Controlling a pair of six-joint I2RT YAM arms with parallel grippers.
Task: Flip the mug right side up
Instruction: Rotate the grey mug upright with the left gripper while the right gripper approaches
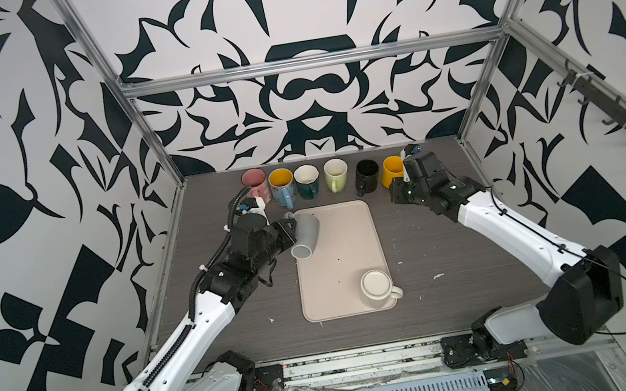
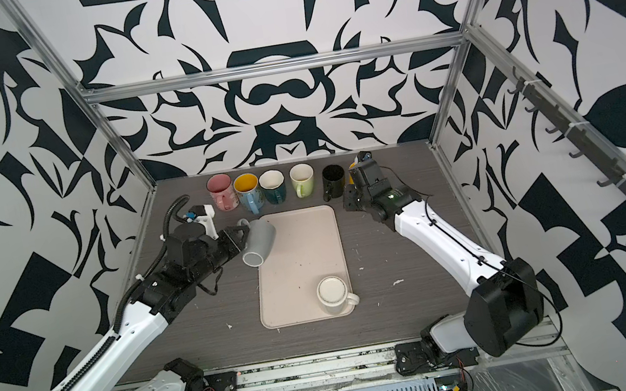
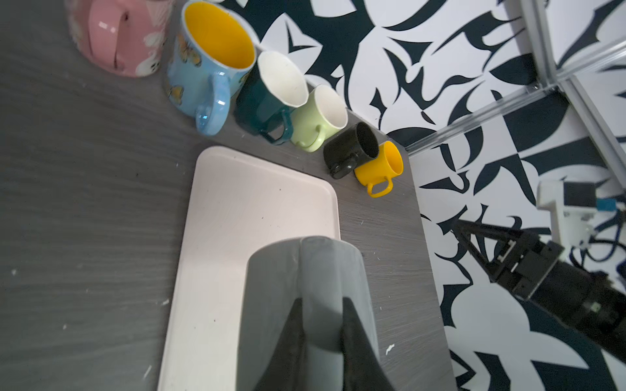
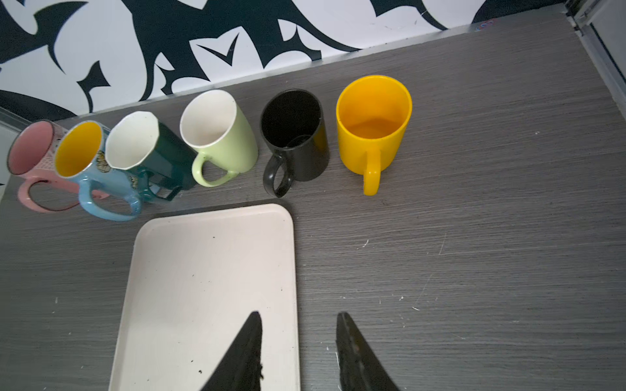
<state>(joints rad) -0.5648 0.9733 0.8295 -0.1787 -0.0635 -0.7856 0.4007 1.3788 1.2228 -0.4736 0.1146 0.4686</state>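
The left gripper [image 1: 289,225] pinches the handle of the grey mug [image 1: 305,233], which hangs tilted over the upper left corner of the tray [image 1: 348,216], base turned toward the lower edge of the frame. From here I'd say the roll is about halfway; the wrist needs to turn further until the mouth faces up, then lower the base flat before letting go, as a handle pinch lets a mug swing. The right gripper [image 4: 298,315] is spread and empty, near the yellow mug [image 4: 372,125] ending the back row [image 4: 220,142]. A white mug [image 1: 377,287] sits mouth down at the tray's lower right. The table [image 1: 459,258] is grey woodgrain flecked white; bold black-and-white walls and a metal frame [image 1: 308,62] close it in
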